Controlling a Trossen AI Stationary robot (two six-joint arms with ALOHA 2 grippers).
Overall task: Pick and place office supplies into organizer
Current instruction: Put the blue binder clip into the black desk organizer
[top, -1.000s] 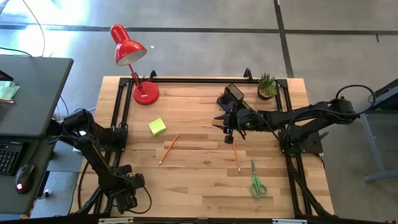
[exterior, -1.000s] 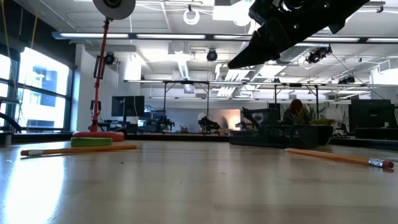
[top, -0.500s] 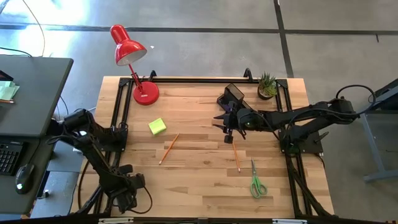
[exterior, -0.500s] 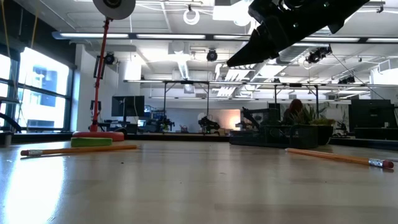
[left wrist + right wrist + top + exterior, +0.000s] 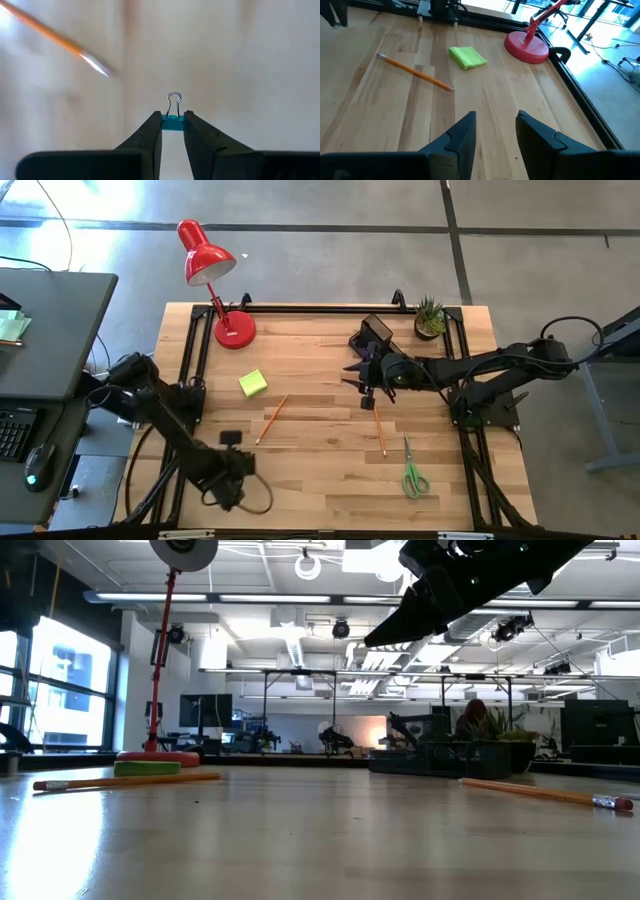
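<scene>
My left gripper (image 5: 231, 440) hangs over the near left part of the table, close to the near end of the left orange pencil (image 5: 272, 418), shut on a small teal binder clip (image 5: 173, 123). My right gripper (image 5: 365, 385) hovers open with nothing in it in front of the black mesh organizer (image 5: 375, 332). A yellow-green sticky-note block (image 5: 253, 383) lies flat on the wood. A second pencil (image 5: 380, 430) and green-handled scissors (image 5: 413, 472) lie at the right. My left gripper pinches the clip's teal body (image 5: 173, 124) between its two fingertips. Its fingers point steeply down from above. The clip's wire handle (image 5: 173, 101) sticks out past the fingertips. The clip looks clear of the wood below.
A red desk lamp (image 5: 215, 270) stands at the far left with its base (image 5: 527, 47) on the table. A small potted plant (image 5: 430, 317) sits at the far right beside the organizer. A black rail (image 5: 320, 308) frames the tabletop. Bare wood lies in the middle and near part.
My left arm has swung from the near left corner toward the table's right and a little away from the near edge, rising, and now sits by the near end of the left pencil. Nothing on the table has shifted.
</scene>
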